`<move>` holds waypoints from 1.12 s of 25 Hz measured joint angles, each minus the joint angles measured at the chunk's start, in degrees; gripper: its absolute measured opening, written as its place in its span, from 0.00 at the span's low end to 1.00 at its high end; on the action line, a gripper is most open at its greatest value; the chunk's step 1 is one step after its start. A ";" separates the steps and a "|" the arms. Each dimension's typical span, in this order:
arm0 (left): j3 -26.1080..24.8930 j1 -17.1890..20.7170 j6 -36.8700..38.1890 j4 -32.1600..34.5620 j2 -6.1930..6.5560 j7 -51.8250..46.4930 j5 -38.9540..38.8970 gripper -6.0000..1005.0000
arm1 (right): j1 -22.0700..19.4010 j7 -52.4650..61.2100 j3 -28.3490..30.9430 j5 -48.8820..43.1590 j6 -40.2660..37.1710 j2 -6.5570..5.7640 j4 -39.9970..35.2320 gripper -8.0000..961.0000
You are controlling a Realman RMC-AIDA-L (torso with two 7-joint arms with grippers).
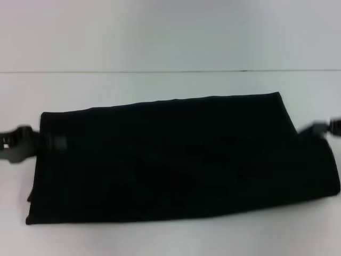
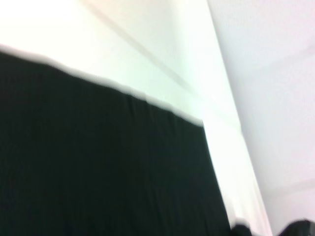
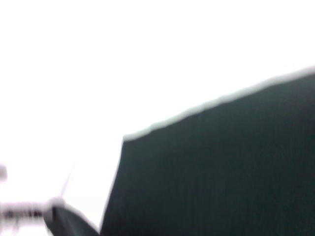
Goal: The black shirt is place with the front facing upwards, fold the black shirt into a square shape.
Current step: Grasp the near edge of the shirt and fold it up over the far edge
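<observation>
- Both grippers are blurred and mostly cut off by the sides of the head view; the right one is closed, most likely on the cloth, but whether the left is open, closed or holding cloth cannot be told.
- No white lettering or neck label shows on the black shirt [image 1: 176, 160]; only plain black cloth is visible, with faint creases.
- The shirt lies on the white table [image 1: 170, 85] as a wide folded band, spanning nearly the full width of the head view, its far edge sloping up toward the right.
- The left gripper [image 1: 16, 143] sits at the shirt's left end, below its upper corner, touching the cloth.
- The right gripper [image 1: 322, 128] is at the shirt's right end, near the upper right corner.
- Each wrist view shows two shirt edges meeting at a corner against white tabletop.
- Bare table lies beyond the shirt's far edge, with a narrower strip in front.
</observation>
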 joint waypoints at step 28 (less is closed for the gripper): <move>-3.22 -5.96 -33.70 -4.11 -6.90 9.38 -10.31 0.02 | 5.27 -9.79 0.05 18.12 39.01 8.05 8.70 0.01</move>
